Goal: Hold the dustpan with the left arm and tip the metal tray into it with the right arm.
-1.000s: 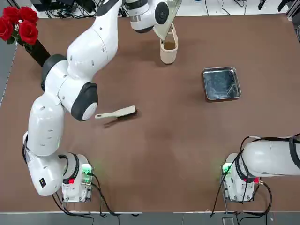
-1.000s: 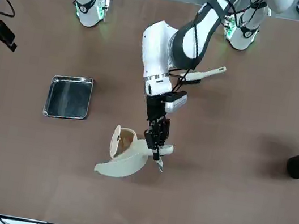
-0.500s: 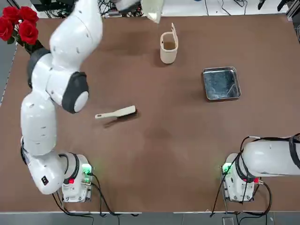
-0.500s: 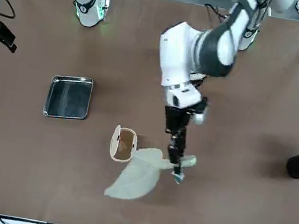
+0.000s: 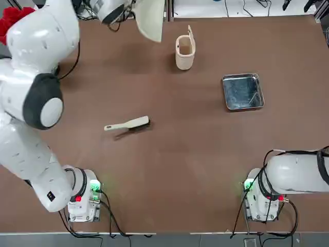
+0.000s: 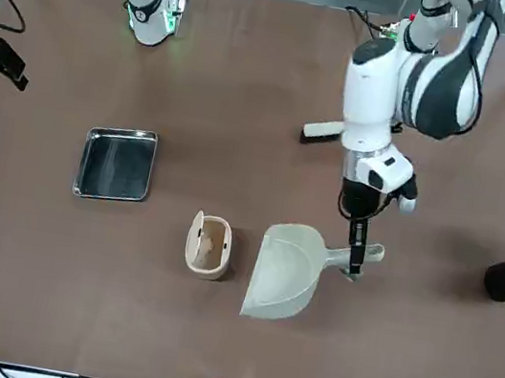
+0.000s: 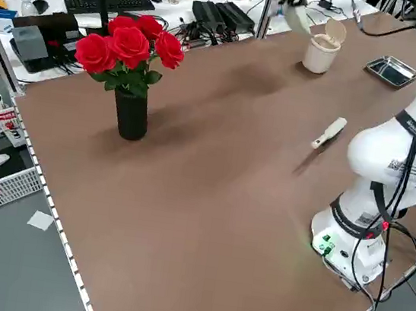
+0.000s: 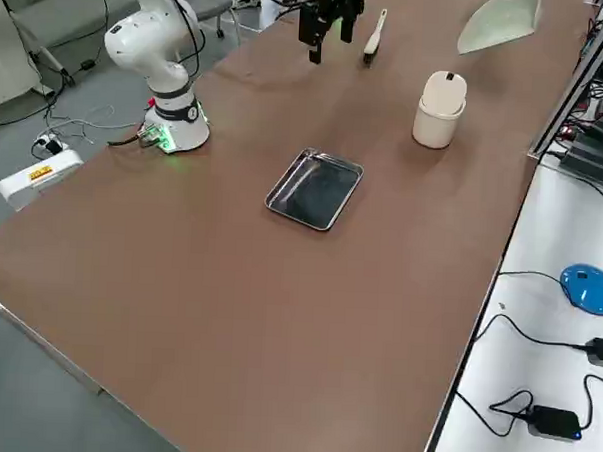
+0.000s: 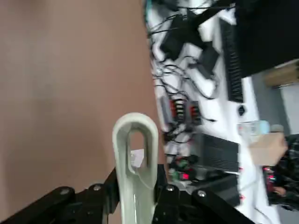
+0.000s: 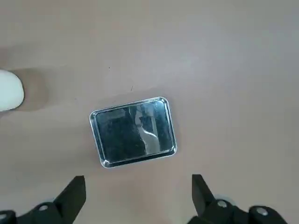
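Observation:
The cream dustpan point(image 6: 282, 272) hangs in the air near the table's far edge, on the bin's left-arm side, scoop point(image 5: 150, 20) pointing toward the bin. My left gripper point(image 6: 355, 255) is shut on its stubby handle point(image 9: 135, 158), which stands between the fingers in the left wrist view. Right of the table's middle, the shiny metal tray point(image 5: 243, 91) lies flat and untouched. High above the table, my right gripper point(image 10: 136, 196) is open with nothing between its fingers, and the tray point(image 10: 133, 131) shows far beyond them. The same gripper point(image 8: 325, 42) hangs dark in the right side view.
A cream cylindrical bin point(image 5: 185, 51) with its lid up stands between dustpan and tray. The slim hand brush point(image 5: 127, 124) lies left of the middle. A black vase of red roses point(image 7: 129, 53) stands at the far left corner. Cables and equipment lie beyond the far edge.
The left arm has swung toward the robot's left, carrying the dustpan away from the bin and turning it flatter. The right arm, tray, bin and brush have not moved.

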Controlling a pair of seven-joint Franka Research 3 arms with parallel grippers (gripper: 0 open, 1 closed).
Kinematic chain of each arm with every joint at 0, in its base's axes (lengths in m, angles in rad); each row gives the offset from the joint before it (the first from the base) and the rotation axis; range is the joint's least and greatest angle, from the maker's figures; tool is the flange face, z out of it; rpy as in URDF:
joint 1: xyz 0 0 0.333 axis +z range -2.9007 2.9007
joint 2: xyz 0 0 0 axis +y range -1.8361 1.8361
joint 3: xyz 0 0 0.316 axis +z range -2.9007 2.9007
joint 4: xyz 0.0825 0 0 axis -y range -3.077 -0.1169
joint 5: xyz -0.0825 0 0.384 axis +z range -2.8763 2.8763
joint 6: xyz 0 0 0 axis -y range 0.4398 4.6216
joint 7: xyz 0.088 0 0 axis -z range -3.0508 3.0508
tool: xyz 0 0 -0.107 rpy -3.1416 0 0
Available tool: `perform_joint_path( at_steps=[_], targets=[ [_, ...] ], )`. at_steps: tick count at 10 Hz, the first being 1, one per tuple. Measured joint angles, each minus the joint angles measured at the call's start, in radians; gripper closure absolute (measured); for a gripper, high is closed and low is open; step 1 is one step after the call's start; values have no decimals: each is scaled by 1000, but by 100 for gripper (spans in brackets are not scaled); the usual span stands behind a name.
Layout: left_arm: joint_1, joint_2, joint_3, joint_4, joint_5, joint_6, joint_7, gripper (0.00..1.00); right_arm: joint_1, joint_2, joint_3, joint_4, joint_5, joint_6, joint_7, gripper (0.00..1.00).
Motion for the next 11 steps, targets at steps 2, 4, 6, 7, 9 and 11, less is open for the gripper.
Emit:
perform_joint_path(
  at_steps=[2,4,6,7,9,11],
  targets=[
    [38,-118,-1,-247,-1,67,-3,68,0,0,0,0,0,1,0,0],
    [57,-208,-1,-463,-10,117,-8,68,0,1,0,0,0,3,0,0],
    [75,-224,-1,-579,-43,156,-8,68,0,1,1,0,0,4,0,0],
    [75,-224,-2,-607,-46,165,-8,68,0,1,1,0,0,5,0,0],
    [75,-219,-5,-629,-48,182,-7,68,0,1,1,0,0,5,0,0],
    [74,-210,-8,-628,-129,194,84,68,0,1,1,0,0,5,0,0]
  ],
)
